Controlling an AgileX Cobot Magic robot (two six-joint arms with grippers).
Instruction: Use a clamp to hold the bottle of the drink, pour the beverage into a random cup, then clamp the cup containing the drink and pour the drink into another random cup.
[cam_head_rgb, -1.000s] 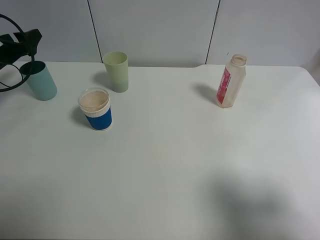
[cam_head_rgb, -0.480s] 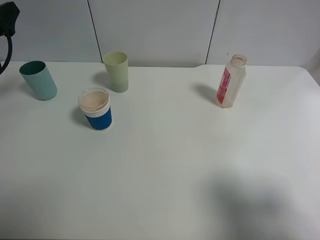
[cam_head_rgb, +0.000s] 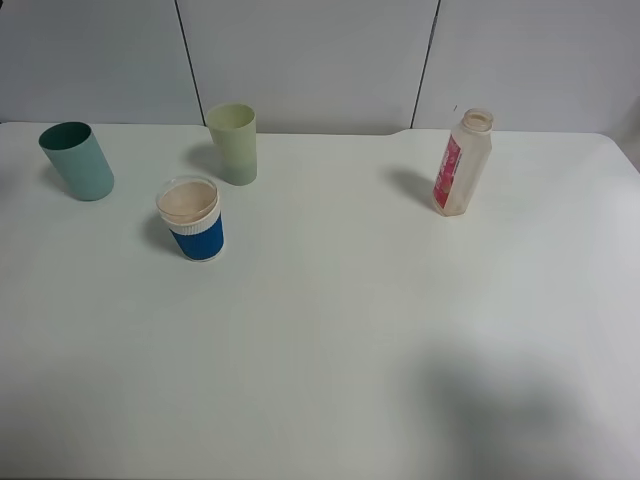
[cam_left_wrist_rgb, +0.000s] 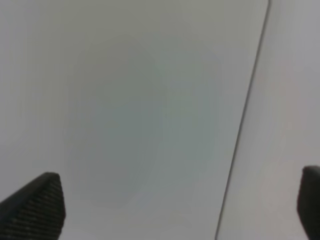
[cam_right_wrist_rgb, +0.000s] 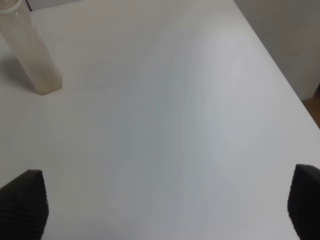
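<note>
On the white desk we see four things in the high view. The teal cup stands at the upper left of the frame, leaning a little — its dark mouth faces up and left. The pale green cup is upright to its right, near the desk's back edge. The blue cup with the white rim sits just below and between those two, apart from both. The bottle stands at the upper right, well apart from the cups, capless, its pink label turned to the left. Whether any cup holds drink we cannot tell.

Neither arm shows in the high view. In the left wrist view the left fingers stand wide apart with nothing between them, facing a plain grey panel. In the right wrist view the right fingers are also spread wide and empty over bare desk — the bottle stands well ahead of them.
</note>
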